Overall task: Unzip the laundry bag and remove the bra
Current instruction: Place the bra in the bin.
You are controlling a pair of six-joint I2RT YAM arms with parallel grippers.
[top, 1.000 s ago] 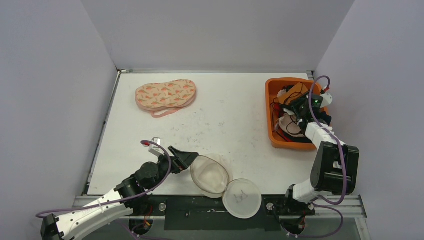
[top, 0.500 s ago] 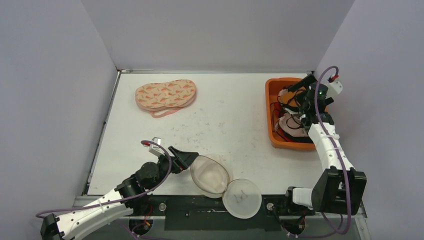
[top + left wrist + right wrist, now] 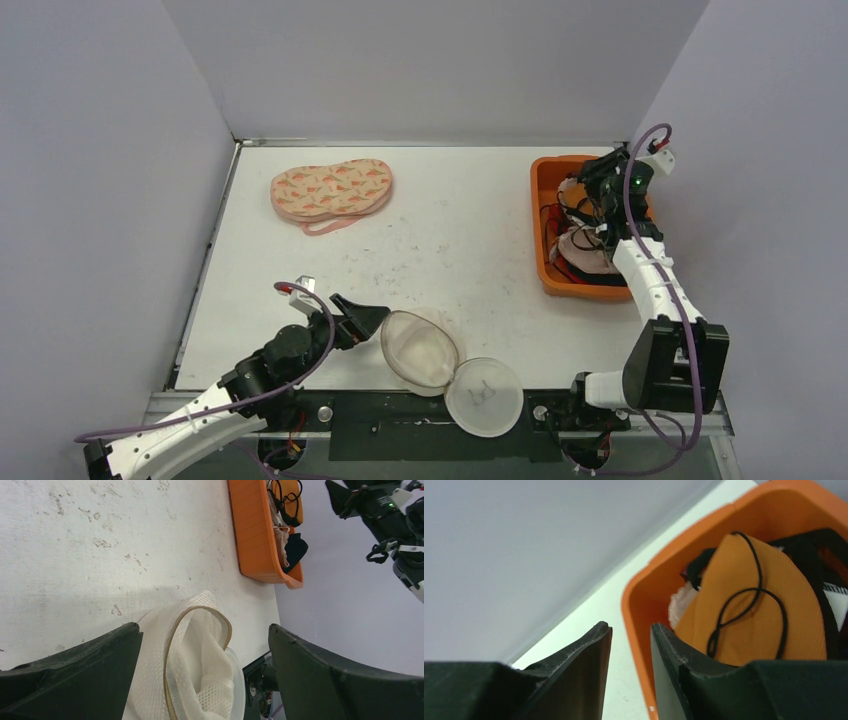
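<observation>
So my left gripper [image 3: 372, 318] sits jaws wide at the opened laundry bag [image 3: 420, 350], near worktop [image 3: 450, 240] edge. Right gripper [image 3: 630, 645], jaws narrow and empty, hangs over the orange bin [image 3: 545, 235], where the bra [image 3: 754, 625] now lies.

place: lab test cell | evidence: plain grey walls [image 3: 430, 60], scuffed white table [image 3: 450, 250], bolted arms
</observation>
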